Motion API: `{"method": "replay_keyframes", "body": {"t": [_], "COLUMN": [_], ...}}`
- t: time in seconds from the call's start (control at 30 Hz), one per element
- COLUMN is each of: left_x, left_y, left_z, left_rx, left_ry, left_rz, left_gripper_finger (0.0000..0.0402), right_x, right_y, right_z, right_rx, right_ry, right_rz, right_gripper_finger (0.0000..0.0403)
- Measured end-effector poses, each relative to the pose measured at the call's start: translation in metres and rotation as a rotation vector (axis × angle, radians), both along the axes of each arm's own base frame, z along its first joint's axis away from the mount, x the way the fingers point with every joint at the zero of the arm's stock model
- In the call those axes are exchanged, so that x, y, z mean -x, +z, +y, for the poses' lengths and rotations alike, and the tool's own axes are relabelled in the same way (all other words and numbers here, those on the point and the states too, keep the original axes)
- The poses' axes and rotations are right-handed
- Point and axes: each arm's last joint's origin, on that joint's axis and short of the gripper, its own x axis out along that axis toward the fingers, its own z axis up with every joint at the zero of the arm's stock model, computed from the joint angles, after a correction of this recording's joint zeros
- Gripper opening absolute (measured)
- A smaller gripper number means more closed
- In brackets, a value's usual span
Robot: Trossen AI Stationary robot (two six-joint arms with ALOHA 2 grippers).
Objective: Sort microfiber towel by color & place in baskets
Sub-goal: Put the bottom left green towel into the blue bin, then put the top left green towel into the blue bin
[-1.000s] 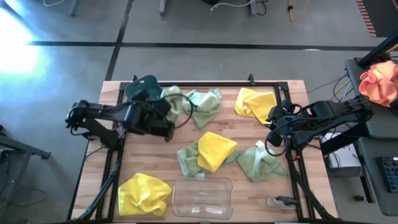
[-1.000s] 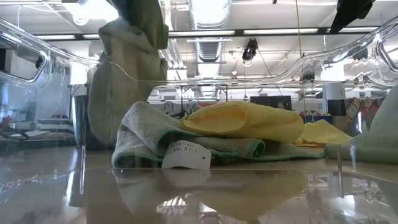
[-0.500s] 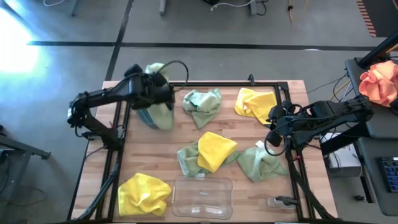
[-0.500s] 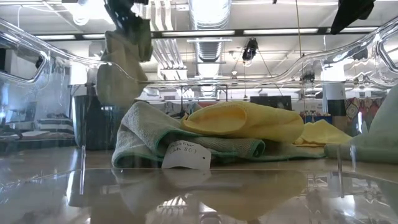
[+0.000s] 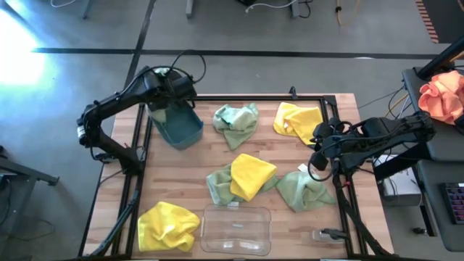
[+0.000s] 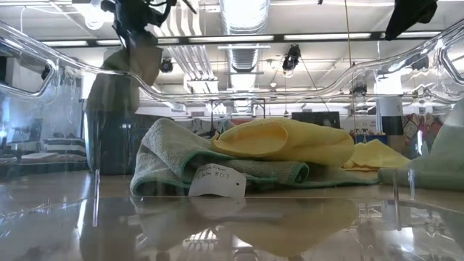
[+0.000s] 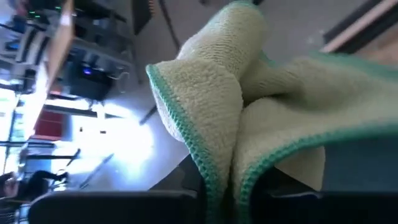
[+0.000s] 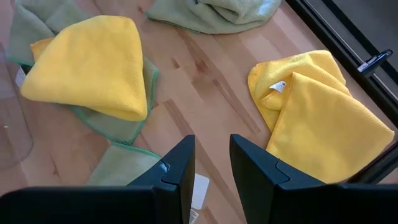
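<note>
Mid-delivery of a green cloth. Left gripper (image 5: 176, 88) poised above the dark teal basket (image 5: 190, 132) at the table's (image 5: 217, 161) far left corner, clenched on a sage green towel (image 7: 236, 106) that hangs folded from the fingers, its lower part apparently drooping into the basket. Seen from the low camera as a pale cloth dangling over the dark bin (image 6: 116, 138). Not yet let go.

Next move, by judgement: lower a touch so the whole cloth clears the rim, then release over the basket's middle; risk of a corner draping over the wall if dropped too near the edge.

Right gripper (image 5: 317, 163) waiting near the table's right edge, fingers slightly parted and holding nothing, hovering over bare wood between a yellow towel (image 8: 317, 112) and the yellow-on-green pile (image 8: 87, 65).

Left to sort: a green towel (image 5: 236, 122) by the far edge just beside the teal basket, a yellow towel at the far right corner (image 5: 296, 119), a yellow one lying on a green one at mid-table (image 5: 250, 174), another green towel (image 5: 303, 190) toward the right edge, and a yellow towel (image 5: 168, 226) at the near left corner. Clear basket (image 5: 236, 230) at the near edge, seemingly with no towel in it. Early in the task, by the look of things.
</note>
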Motion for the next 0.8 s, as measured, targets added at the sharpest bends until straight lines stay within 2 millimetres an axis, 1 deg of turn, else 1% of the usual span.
{"method": "replay_keyframes", "body": {"t": [0.13,0.27,0.43,0.57,0.63,0.7,0.8], "left_x": [-0.001,-0.002,-0.002,-0.003,-0.009,-0.016,-0.032], "left_y": [-0.001,-0.003,-0.003,-0.003,-0.003,-0.004,-0.012], "left_z": [-0.004,-0.006,-0.006,-0.006,-0.006,-0.006,-0.007], "left_rx": [0.079,0.17,0.172,0.17,0.179,0.229,0.308], "left_ry": [-0.01,-0.027,-0.028,-0.04,-0.071,-0.127,-0.247], "left_rz": [-0.062,-0.102,-0.102,-0.104,-0.138,-0.2,-0.309], "left_gripper_finger": [0.0055,0.0087,0.0134,0.0158,0.0161,0.0162,0.0162], "right_x": [0.0,0.0,0.0,0.0,0.0,0.0,0.0], "right_y": [0.0,0.0,0.0,0.0,0.0,0.0,0.0], "right_z": [0.0,0.0,0.0,0.0,0.0,0.0,0.0], "right_rx": [0.005,0.006,0.007,0.007,0.008,0.008,0.007], "right_ry": [0.008,0.01,0.01,0.01,0.01,0.01,0.01], "right_rz": [0.003,0.004,0.006,0.007,0.007,0.007,0.007], "right_gripper_finger": [0.0093,0.0093,0.0093,0.0093,0.0093,0.0093,0.0093]}}
